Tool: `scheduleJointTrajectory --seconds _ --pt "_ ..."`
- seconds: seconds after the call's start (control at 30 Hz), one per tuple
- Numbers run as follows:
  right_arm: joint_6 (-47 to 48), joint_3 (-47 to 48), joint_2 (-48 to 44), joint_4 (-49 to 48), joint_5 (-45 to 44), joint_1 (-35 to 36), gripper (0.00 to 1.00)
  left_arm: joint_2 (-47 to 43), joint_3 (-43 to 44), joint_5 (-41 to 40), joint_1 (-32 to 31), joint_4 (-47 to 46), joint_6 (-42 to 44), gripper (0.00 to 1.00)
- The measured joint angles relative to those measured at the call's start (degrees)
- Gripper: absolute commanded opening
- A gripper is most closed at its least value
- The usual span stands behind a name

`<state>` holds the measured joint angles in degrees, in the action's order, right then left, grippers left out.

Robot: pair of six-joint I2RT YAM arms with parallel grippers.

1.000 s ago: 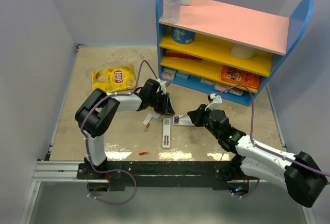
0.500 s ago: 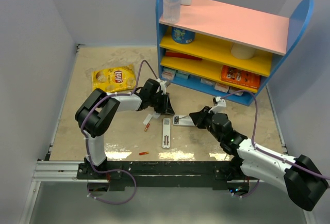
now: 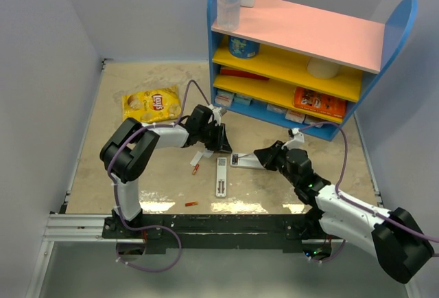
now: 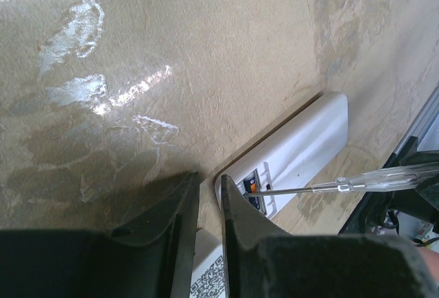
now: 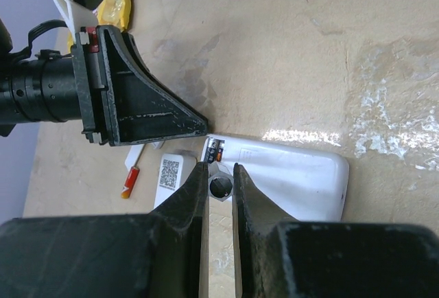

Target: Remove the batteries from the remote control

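Right forearm has swung out toward 4 o'clock in the overhead view since a second ago, its tip staying at the same spot; the left arm has not shifted.

The right gripper (image 5: 220,169) is clenched on a thin clear-handled tool (image 4: 377,176), whose metal tip sits in the open end compartment (image 5: 216,150) of a wide white slab device (image 5: 288,174). The left gripper (image 4: 209,181) stands at that same corner, fingers drawn almost together with nothing between them.

The main risk, I judge, is crowding. Both wrists meet at one small corner, so a slip of the tool could strike the left fingers. It could also shove the slab toward 7 o'clock into the remote control (image 3: 221,176), which lies just beside it, slot up. Whether that slot holds anything is too small to tell.

Around them:
- a blue shelf unit (image 3: 302,33) at 12 o'clock
- a Lay's chip bag (image 3: 152,104) at 10 o'clock
- white cover pieces by the left gripper

The batteries lie loose and could roll if nudged: one (image 5: 129,182) at 9 o'clock of the remote, the other (image 3: 191,204) at 7 o'clock.
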<state>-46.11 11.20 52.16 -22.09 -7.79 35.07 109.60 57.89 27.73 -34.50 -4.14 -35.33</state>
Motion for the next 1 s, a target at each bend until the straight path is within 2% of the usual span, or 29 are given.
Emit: scheduleJointTrajectory --seconds 0.6,1.0 --pt "-3.91 -1.07 2.47 -2.69 8.79 -7.74 0.00 0.00 -0.02 -0.04 0.00 -0.02 0.02 0.24" --pt "8.68 0.94 6.78 -8.61 14.93 -8.57 0.00 0.02 -0.02 -0.02 0.00 -0.07 0.00 0.24"
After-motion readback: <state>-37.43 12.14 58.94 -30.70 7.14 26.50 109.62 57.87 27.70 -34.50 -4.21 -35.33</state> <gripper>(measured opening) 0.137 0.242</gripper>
